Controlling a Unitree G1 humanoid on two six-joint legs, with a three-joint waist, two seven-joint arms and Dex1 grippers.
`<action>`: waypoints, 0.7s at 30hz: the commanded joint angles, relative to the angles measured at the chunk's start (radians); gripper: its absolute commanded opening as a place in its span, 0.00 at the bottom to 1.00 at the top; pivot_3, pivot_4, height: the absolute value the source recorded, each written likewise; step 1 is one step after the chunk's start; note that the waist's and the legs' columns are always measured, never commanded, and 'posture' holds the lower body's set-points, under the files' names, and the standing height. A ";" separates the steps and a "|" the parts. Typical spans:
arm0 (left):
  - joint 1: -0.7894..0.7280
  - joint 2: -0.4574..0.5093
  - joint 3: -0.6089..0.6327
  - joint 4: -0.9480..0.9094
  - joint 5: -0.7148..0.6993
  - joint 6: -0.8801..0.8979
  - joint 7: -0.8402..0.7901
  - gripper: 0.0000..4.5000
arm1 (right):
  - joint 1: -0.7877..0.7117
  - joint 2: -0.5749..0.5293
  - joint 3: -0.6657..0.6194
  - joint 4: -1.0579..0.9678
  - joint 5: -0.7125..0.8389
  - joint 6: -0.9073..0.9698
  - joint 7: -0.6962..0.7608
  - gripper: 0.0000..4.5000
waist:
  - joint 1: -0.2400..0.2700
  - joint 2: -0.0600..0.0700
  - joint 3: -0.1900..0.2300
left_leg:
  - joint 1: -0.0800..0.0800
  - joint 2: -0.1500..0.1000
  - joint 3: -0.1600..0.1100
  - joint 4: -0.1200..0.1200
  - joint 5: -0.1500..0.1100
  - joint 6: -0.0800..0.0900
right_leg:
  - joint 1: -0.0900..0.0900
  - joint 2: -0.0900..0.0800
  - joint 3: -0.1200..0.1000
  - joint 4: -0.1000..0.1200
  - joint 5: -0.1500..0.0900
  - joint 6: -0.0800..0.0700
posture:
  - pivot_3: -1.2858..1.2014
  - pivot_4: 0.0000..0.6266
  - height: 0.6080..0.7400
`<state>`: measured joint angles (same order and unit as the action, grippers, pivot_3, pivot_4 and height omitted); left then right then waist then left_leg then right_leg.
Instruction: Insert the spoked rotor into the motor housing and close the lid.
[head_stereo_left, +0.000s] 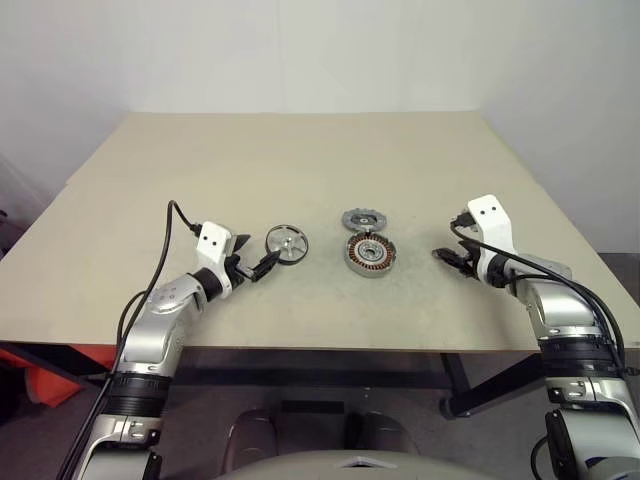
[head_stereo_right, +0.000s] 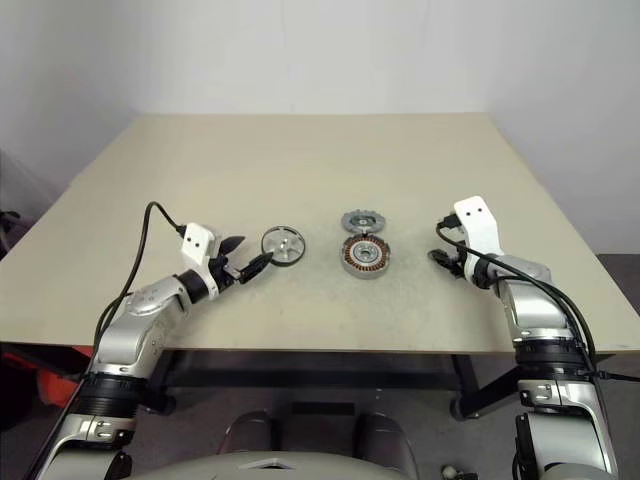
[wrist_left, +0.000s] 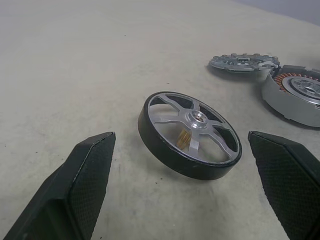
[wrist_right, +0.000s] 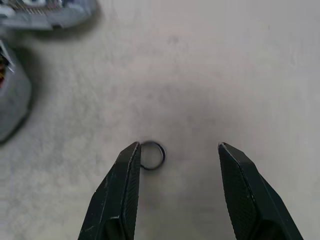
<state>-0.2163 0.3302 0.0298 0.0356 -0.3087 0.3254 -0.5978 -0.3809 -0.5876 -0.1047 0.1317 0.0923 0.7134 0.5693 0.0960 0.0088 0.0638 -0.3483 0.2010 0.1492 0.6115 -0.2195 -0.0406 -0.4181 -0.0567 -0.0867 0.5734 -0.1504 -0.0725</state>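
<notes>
Nearest, the left gripper hovers low over the bench, jaws wide and empty. The spoked rotor lies tilted just beyond them, at its 1 o'clock. The right gripper stands partly open and empty above a small dark ring. At the right gripper's 9 o'clock sits the motor housing, with the lid against its far side, at 12 o'clock.

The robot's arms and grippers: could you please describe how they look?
Both arms are silver-grey metal with black joint bands, and a black cable loops along each. Each wrist carries a white boxy block with two small dark dots. The left gripper and right gripper have black jaws, tapered and with finely textured inner faces.
</notes>
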 joint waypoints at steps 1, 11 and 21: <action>-0.020 0.002 0.000 -0.013 0.003 -0.017 -0.005 1.00 | -0.023 -0.009 0.000 -0.069 0.033 0.015 0.022 0.60 | 0.000 0.000 0.000 | 0.000 0.000 0.000 0.000 0.000 0.000 | 0.000 0.000 0.000 0.000 0.000 0.000 | 0.52 0.00 1.00; -0.015 0.002 0.003 -0.019 0.004 -0.016 -0.002 1.00 | -0.008 0.013 0.031 -0.015 0.030 0.000 -0.001 0.60 | 0.000 0.000 0.000 | 0.000 0.001 0.000 0.000 0.000 0.000 | 0.000 0.000 0.000 0.000 0.000 0.000 | 0.52 0.00 1.00; -0.007 0.002 0.004 -0.030 0.002 -0.013 0.001 1.00 | -0.004 0.009 0.033 0.031 0.026 -0.008 -0.017 0.60 | 0.000 0.000 0.000 | 0.000 0.000 0.000 0.000 0.000 0.000 | 0.000 0.000 0.000 0.000 0.000 0.000 | 0.52 0.00 1.00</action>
<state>-0.2157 0.3277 0.0299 0.0359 -0.3065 0.3246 -0.5972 -0.3745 -0.5763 -0.0662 0.1695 0.1184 0.7218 0.5616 0.0963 0.0093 0.0635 -0.3487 0.2014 0.1491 0.6112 -0.2197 -0.0404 -0.4181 -0.0569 -0.0868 0.5733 -0.1504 -0.0725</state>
